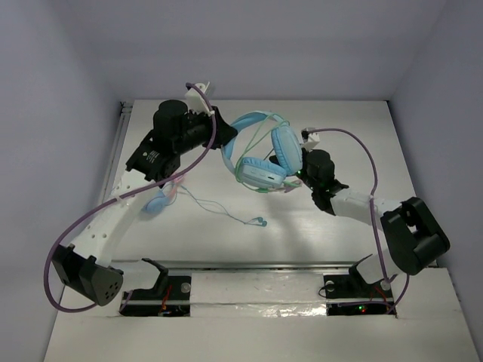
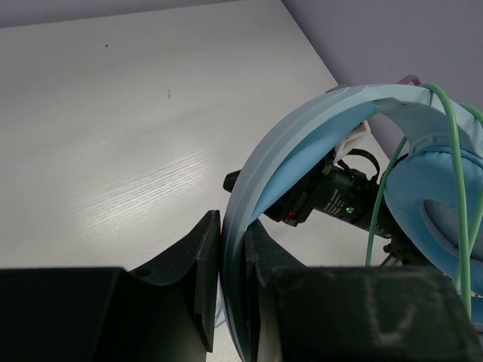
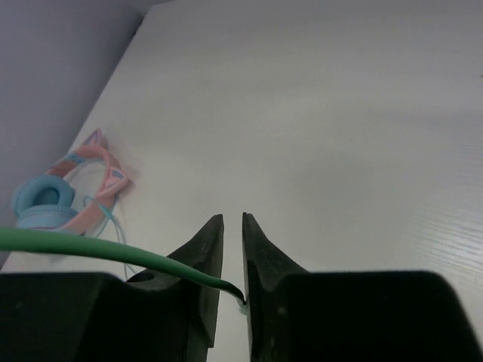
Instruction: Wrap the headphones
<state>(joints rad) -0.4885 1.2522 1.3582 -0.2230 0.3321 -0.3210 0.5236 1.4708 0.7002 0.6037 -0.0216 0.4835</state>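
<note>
The light blue headphones (image 1: 260, 154) hang above the table's middle, with the thin green cable (image 1: 256, 139) looped over the headband and ear cups. My left gripper (image 1: 226, 139) is shut on the headband (image 2: 302, 143), which is pinched between its fingers (image 2: 204, 271). An ear cup (image 2: 430, 204) and cable loops (image 2: 453, 151) show at the right of the left wrist view. My right gripper (image 1: 296, 177) reaches in from the right, partly hidden by the right ear cup. It (image 3: 232, 219) is shut on the green cable (image 3: 113, 253), which enters from the left and is pinched deep between the jaws.
Blue headphones with a pink cat-ear headband (image 1: 160, 200) lie on the table under my left arm and show in the right wrist view (image 3: 68, 188). Small earbuds on a thin pale wire (image 1: 256, 221) lie in front of centre. White walls enclose the table.
</note>
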